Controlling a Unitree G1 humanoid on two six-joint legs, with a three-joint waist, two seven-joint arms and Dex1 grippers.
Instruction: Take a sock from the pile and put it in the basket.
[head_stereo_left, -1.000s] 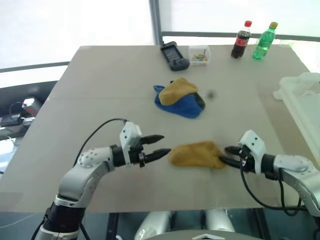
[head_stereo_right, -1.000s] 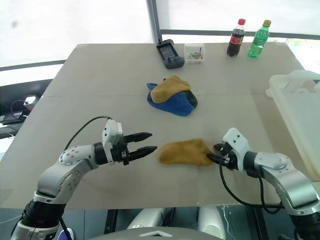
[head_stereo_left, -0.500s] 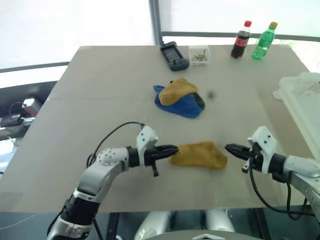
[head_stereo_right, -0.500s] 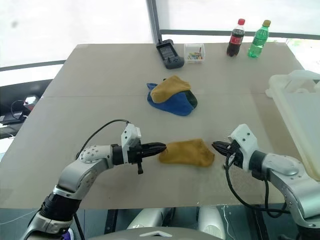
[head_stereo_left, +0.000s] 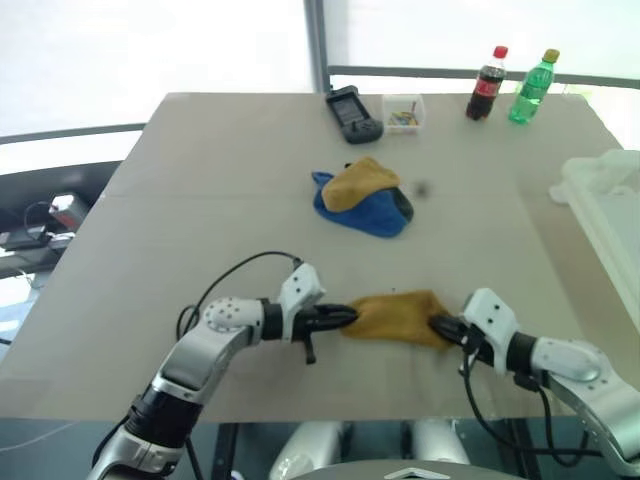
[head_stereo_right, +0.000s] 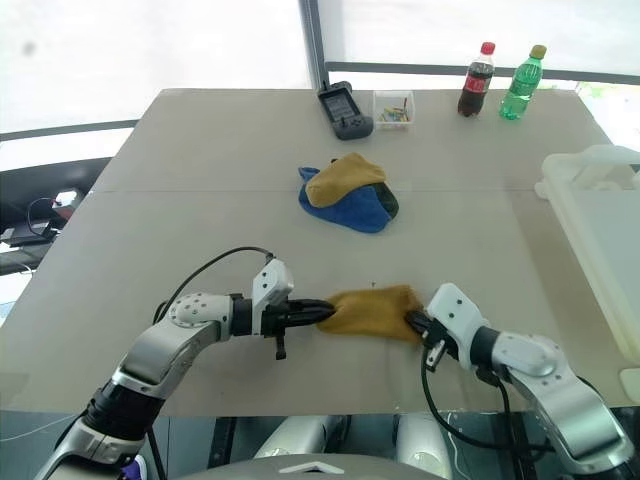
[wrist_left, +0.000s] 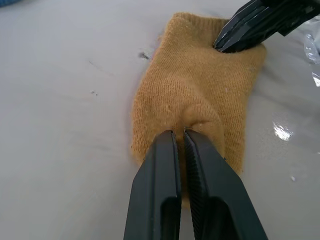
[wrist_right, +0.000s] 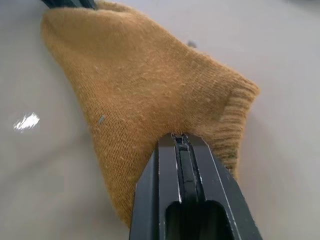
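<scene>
**Yellow sock pinched at both ends by the two grippers**

At the lower left of the head view, the left gripper (head_stereo_left: 345, 317) was seen reaching rightward, low over the beige surface (head_stereo_left: 200, 200). Its two black fingers were pressed together on the left end of the sock (head_stereo_left: 395, 317), and in the left wrist view a small fold of mustard-yellow knit was seen bunched up between the fingertips (wrist_left: 170, 140).

The sock was found lying flat on the surface at lower centre of the frame, stretched between the two grippers and well apart from the pile (head_stereo_left: 362, 196). The pile was seen at centre frame, above the sock: a second mustard-yellow sock resting on blue fabric, with a dark edge showing at its right side.

At the right end of the sock, the right gripper (head_stereo_left: 441, 327) was seen pointing leftward, its fingers closed on the fabric near the ribbed cuff, as shown in the right wrist view (wrist_right: 180, 145).

Along the top of the frame, a black handheld device (head_stereo_left: 352, 112), a small clear box (head_stereo_left: 404, 111) of coloured bits, a cola bottle (head_stereo_left: 486, 83) and a green bottle (head_stereo_left: 532, 87) were seen standing on the surface.

The basket (head_stereo_left: 610, 205) was seen at the right edge of the frame, well apart from the sock and cut off by the frame.
</scene>
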